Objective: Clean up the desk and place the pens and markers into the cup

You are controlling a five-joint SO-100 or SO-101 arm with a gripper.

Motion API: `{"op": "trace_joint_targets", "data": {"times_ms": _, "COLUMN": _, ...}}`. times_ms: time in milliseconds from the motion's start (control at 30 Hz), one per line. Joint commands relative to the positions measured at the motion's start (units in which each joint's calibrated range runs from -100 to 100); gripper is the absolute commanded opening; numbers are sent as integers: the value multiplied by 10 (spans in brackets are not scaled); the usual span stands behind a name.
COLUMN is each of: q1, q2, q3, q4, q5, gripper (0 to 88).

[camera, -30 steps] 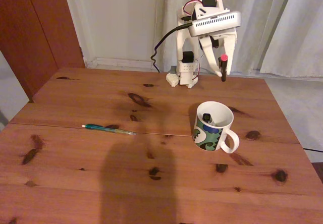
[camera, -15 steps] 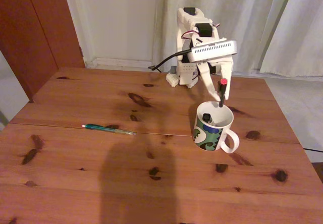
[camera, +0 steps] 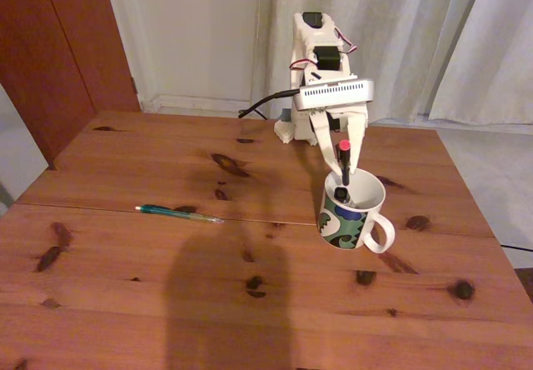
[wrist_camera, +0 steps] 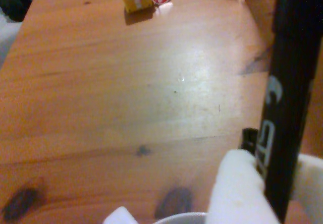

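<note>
While one pen [camera: 343,163] hangs above the cup [camera: 354,212], one lies apart [camera: 179,212].

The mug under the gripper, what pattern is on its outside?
Green and dark-blue swirls on white, seen best on the mug in the fixed view.

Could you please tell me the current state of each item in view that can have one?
gripper: shut on the black pen, above the cup.
black pen: held upright, lower end at the cup's mouth.
cup: upright on the desk, a marker inside.
teal-green pen: lying flat on the desk, apart from the cup.
</note>
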Motion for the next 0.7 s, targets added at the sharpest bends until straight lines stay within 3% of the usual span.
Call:
{"op": "trace_joint_targets", "data": {"times_ms": 0, "q1": 4, "q2": -24, "q3": -6, "q4": -18, "q5": 2, "gripper": 28}}
{"op": "trace_joint_targets", "data": {"times_ms": 200, "q1": 16, "q2": -24, "q3": -6, "q4": -18, "q5": 6, "gripper": 148}}
{"op": "trace_joint_targets", "data": {"times_ms": 667, "q1": 42, "q2": -29, "q3": -38, "q4": -20, "q5": 1, "gripper": 147}}
